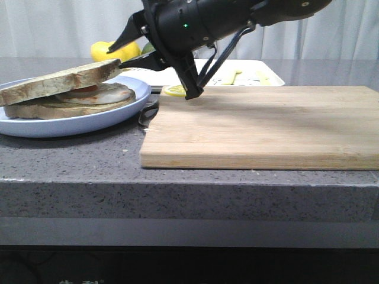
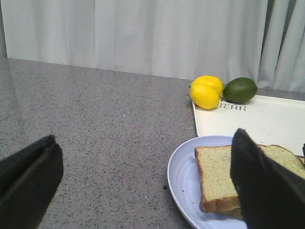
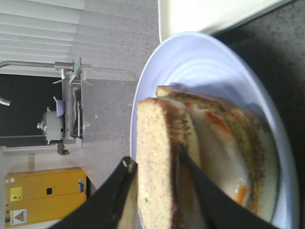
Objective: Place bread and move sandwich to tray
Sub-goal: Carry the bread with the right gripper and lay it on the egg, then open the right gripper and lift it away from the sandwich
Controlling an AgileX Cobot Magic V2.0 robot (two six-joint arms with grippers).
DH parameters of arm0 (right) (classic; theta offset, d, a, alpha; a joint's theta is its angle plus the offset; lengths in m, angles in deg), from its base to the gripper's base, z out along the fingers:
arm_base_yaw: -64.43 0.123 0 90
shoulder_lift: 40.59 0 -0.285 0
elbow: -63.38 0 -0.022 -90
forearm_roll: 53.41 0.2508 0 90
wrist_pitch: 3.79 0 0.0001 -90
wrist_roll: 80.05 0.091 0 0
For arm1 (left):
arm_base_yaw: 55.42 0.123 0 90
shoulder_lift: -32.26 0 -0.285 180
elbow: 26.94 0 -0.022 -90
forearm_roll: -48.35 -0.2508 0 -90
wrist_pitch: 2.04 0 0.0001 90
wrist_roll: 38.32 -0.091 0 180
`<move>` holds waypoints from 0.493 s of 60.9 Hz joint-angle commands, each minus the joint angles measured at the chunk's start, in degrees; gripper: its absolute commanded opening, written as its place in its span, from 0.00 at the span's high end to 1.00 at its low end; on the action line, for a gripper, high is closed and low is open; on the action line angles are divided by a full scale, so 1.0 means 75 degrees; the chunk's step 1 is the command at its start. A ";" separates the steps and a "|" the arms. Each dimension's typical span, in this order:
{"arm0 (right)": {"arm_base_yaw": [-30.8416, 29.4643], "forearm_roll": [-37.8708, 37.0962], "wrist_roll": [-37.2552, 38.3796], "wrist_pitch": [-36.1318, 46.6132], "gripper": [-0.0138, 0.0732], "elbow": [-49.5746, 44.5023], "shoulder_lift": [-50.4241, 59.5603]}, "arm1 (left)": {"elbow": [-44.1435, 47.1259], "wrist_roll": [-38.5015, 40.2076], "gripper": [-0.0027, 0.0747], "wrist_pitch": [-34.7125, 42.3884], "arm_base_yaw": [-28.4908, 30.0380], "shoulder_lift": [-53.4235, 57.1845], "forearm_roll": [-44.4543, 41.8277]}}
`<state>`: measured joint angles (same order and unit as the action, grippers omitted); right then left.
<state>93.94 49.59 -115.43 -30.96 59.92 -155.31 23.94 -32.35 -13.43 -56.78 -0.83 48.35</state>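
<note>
One bread slice (image 1: 59,81) sits tilted over the egg sandwich (image 1: 83,100) on the blue plate (image 1: 71,125), pinched at its right edge by the right gripper (image 1: 131,50). The left gripper (image 2: 143,186) hangs above with fingers spread wide, holding nothing.

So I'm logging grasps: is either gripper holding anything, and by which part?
The right gripper pinches the bread by one edge, over the sandwich. The left gripper is open, empty.

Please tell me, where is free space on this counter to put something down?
The wooden cutting board is almost all bare. The grey counter beside the blue plate is open too. It is crowded around the plate, where the right gripper holds the bread.
</note>
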 commanded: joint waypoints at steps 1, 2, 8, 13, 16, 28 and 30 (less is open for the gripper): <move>-0.0237 -0.0072 -0.0137 -0.0770 0.48 0.0216 0.0624 | -0.0221 -0.0002 0.07 0.0585 0.0006 -0.0089 0.0000; -0.0273 -0.0178 -0.0137 -0.0856 0.47 0.0216 0.0652 | -0.0221 -0.0002 0.07 0.0585 0.0006 -0.0089 0.0000; -0.0527 -0.0679 -0.0137 -0.1313 0.47 0.0216 0.0926 | -0.0221 -0.0002 0.07 0.0585 0.0006 -0.0089 0.0000; -0.0708 -0.1278 -0.0137 -0.1518 0.47 0.0216 0.1271 | -0.0221 -0.0002 0.07 0.0585 0.0006 -0.0089 0.0000; -0.0828 -0.1789 -0.0137 -0.1535 0.48 0.0216 0.1592 | -0.0221 -0.0002 0.07 0.0585 0.0006 -0.0089 0.0000; -0.1394 -0.4549 -0.0137 -0.1576 0.78 0.0216 0.2860 | -0.0221 -0.0002 0.07 0.0585 0.0006 -0.0089 0.0000; -0.1523 -0.5034 -0.0137 -0.1690 0.85 0.0216 0.3067 | -0.0221 -0.0002 0.07 0.0585 0.0006 -0.0089 0.0000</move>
<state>84.35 17.60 -115.47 -41.73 59.92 -137.82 23.94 -32.35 -13.43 -56.78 -0.83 48.35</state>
